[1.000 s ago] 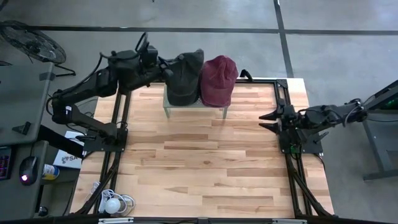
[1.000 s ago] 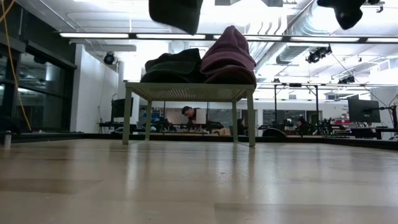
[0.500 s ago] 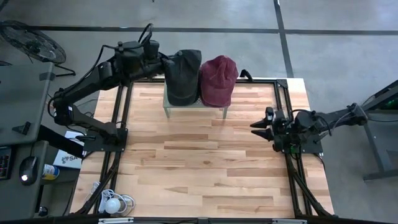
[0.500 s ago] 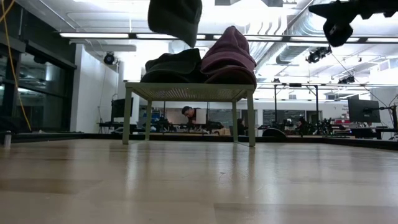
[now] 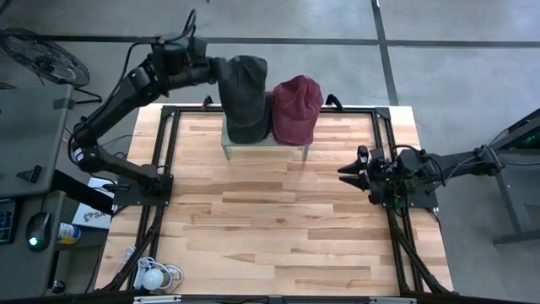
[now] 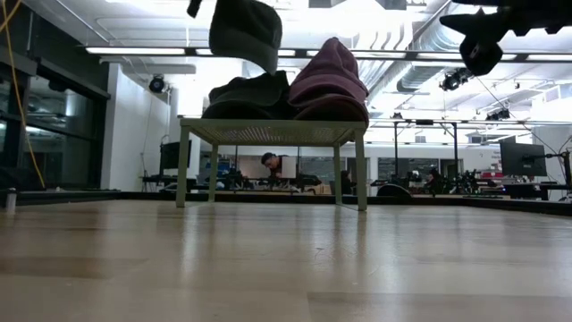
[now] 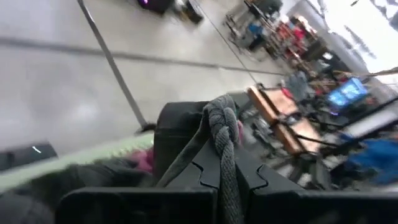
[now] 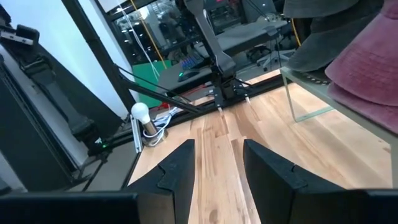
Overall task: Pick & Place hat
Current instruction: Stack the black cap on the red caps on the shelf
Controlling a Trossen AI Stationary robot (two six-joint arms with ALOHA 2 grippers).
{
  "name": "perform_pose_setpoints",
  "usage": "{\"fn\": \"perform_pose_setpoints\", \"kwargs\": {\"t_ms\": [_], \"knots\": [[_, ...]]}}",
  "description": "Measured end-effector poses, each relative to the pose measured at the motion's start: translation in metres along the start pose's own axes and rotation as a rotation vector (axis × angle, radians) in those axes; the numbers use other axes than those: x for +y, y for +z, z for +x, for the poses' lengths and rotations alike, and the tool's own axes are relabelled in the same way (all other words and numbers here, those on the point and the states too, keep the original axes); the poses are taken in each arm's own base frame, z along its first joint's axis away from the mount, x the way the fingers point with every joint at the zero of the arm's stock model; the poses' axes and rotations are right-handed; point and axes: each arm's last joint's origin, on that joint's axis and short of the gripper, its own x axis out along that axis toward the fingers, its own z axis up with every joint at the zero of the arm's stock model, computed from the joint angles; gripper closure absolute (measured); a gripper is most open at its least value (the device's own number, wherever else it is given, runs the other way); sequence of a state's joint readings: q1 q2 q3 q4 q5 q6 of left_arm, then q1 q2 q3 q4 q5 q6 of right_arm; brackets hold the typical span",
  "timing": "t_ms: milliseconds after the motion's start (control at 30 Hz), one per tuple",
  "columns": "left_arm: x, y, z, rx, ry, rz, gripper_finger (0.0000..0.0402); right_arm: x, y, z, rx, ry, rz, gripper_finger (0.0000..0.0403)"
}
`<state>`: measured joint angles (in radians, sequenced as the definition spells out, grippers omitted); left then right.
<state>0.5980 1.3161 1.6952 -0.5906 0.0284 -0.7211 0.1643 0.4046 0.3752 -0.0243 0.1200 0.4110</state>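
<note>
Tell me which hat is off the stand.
The dark cap hanging from the left end effector, above the stand. Another dark hat and the maroon cap rest on it.

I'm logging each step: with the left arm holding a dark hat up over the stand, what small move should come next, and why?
Probably lower it onto the dark hat on the stand and let go: the left gripper is shut on the dark hat, which hangs above the hats still on the stand.

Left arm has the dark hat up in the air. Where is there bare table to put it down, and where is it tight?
Bare wood runs across the table from the small stand to the near edge, between both arm bases. The right gripper sits over its right side. The stand is crowded: maroon hat and a dark hat under the lifted hat.
</note>
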Motion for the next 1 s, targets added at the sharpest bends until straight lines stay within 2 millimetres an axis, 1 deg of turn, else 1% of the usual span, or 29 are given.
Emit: {"fn": "perform_pose_setpoints", "kwargs": {"t_ms": [167, 300, 400, 467, 667, 833, 1000], "knots": [[0.016, 0.002, 0.016, 0.127, -0.036, -0.090, 0.0401, -0.002, 0.001, 0.000, -0.005, -0.018, 0.001, 0.0274], [0.017, -0.002, 0.032, 0.200, -0.111, -0.105, 0.0401, -0.002, 0.001, 0.000, -0.004, -0.021, 0.001, 0.0274], [0.016, -0.003, 0.036, 0.212, -0.128, -0.104, 0.0401, -0.003, 0.000, 0.000, 0.003, -0.025, 0.005, 0.0274], [0.019, -0.005, 0.037, 0.234, -0.100, -0.111, 0.0401, -0.003, -0.001, 0.000, 0.010, -0.035, 0.008, 0.0274], [0.030, -0.013, 0.036, 0.251, 0.069, -0.090, 0.0401, -0.004, -0.001, 0.000, 0.011, -0.054, 0.009, 0.0274], [0.033, -0.015, 0.039, 0.248, 0.110, -0.069, 0.0401, -0.005, -0.001, 0.000, 0.002, -0.075, 0.008, 0.0274], [0.041, -0.020, 0.045, 0.271, 0.198, -0.027, 0.0401, -0.005, -0.001, 0.000, -0.012, -0.105, 0.010, 0.0274]]}}
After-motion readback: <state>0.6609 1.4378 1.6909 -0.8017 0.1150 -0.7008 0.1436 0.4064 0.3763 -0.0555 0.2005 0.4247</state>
